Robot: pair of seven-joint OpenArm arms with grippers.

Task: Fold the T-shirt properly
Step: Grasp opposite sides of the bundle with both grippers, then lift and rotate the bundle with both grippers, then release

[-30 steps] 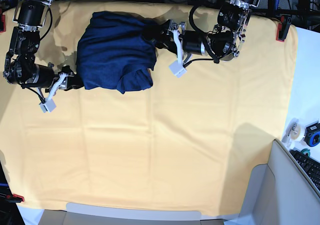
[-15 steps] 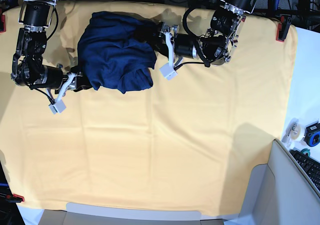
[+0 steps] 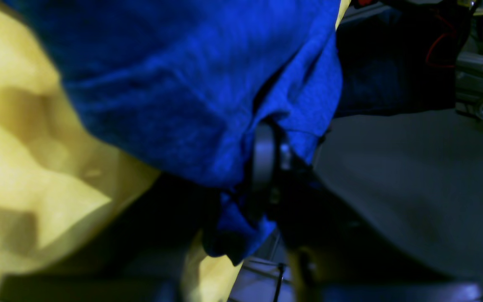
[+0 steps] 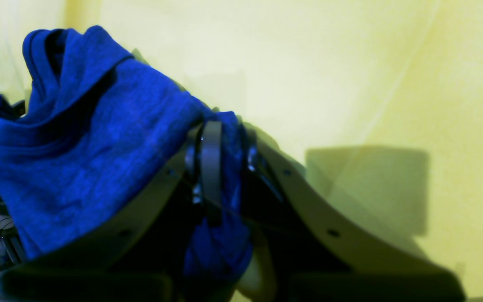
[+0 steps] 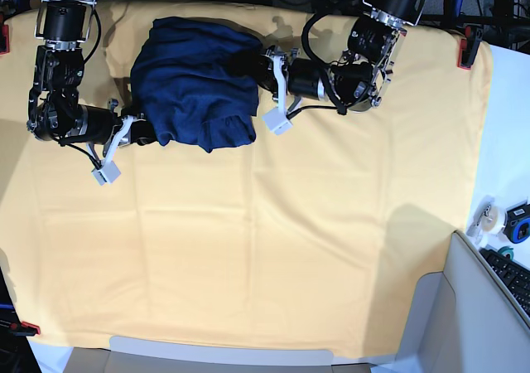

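The T-shirt point(image 5: 195, 83) is a navy heap bunched at the back of the yellow table cloth point(image 5: 290, 240). My left gripper point(image 5: 250, 65) reaches into its right edge from the right side of the base view. Up close, the left gripper point(image 3: 268, 167) is shut on a fold of the T-shirt point(image 3: 191, 84). My right gripper point(image 5: 147, 133) is at the heap's lower left edge. In the right wrist view the right gripper point(image 4: 229, 159) pinches blue fabric of the T-shirt point(image 4: 90, 151), and a tail of cloth hangs below its fingers point(image 4: 211, 155).
Red clamps point(image 5: 470, 46) hold the cloth at the table's corners. White cameras are mounted on both wrists. A tape roll point(image 5: 489, 218), a keyboard point(image 5: 513, 278) and a grey bin point(image 5: 472, 323) are at the right edge.
Both grippers have moved in against the T-shirt's edges and closed on the fabric. The heap has shifted only slightly.
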